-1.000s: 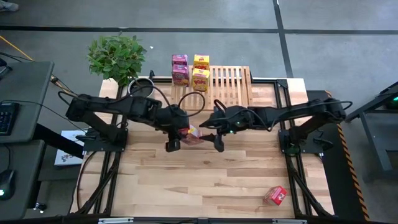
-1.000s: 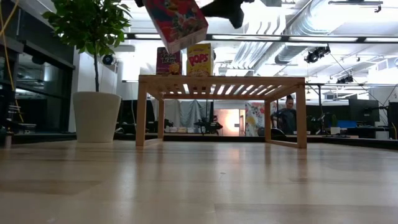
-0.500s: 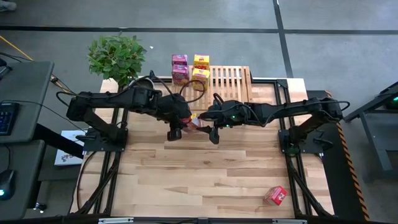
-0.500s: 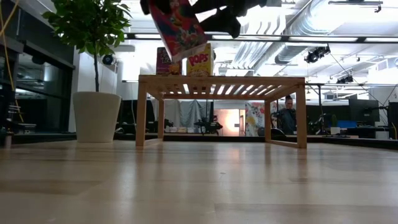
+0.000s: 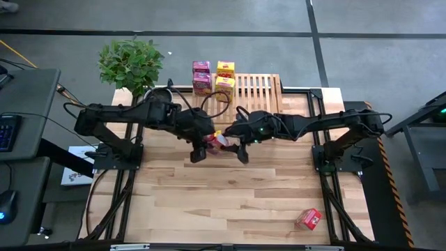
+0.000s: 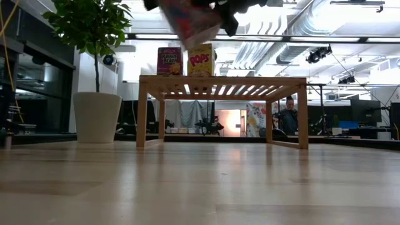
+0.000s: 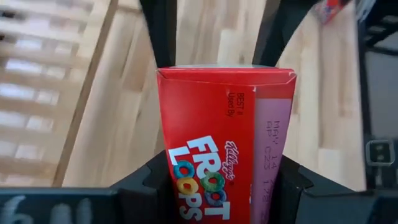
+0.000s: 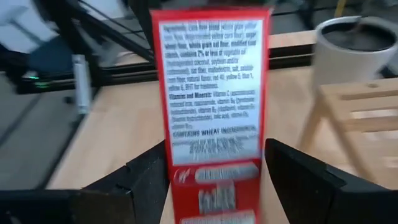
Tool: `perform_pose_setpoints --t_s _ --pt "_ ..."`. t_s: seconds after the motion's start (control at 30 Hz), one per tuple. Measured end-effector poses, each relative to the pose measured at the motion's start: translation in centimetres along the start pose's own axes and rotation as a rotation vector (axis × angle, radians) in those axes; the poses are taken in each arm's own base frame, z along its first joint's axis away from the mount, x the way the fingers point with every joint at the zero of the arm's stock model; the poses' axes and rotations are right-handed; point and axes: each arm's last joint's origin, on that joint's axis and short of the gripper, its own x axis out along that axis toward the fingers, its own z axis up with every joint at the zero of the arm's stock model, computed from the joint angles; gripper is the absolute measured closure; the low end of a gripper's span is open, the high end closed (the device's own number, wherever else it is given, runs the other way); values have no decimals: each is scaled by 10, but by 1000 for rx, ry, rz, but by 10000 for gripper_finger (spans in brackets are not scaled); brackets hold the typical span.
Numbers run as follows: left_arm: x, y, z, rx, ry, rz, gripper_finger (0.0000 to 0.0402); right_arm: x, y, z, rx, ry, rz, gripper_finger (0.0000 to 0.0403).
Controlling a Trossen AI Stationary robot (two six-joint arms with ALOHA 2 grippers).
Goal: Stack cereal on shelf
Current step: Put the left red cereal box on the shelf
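red cereal box (image 5: 221, 139) | held above table centre, both grippers meeting on it | left gripper (image 7: 211, 180) clamps its sides, long axis pointing out past the fingers | right gripper (image 8: 214, 180): box between fingers, contact unclear | shelf (image 5: 254, 93) at 12 o'clock, nearby | printed cardboard, crisp edges; slatted wood

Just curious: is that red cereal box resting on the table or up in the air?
In the air. The red cereal box hangs above the table, between the left gripper and right gripper.
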Motion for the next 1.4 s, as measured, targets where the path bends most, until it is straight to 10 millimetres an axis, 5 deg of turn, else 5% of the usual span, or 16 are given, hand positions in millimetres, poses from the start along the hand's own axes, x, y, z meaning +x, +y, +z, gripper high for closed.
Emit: perform_pose_setpoints --t_s 0.43,0.67,0.83,1.1,1.27,1.4 --pt "-2 -3 15 70 -156 0 239 -1 3 0 55 20 136 190" --pt "-1 1 14 52 -138 -17 195 -4 4 -1 66 42 142 241" --pt "-5 6 13 25 -94 -92 156 -14 1 1 62 51 136 239" --pt "-54 19 19 28 -92 -125 134 -70 -22 1 47 169 27 225" --pt "-77 27 10 40 -371 -53 133 -118 -36 -3 75 197 -118 236" --pt "-73 37 -15 -23 -625 -59 133 -142 -44 -23 164 54 -211 234"
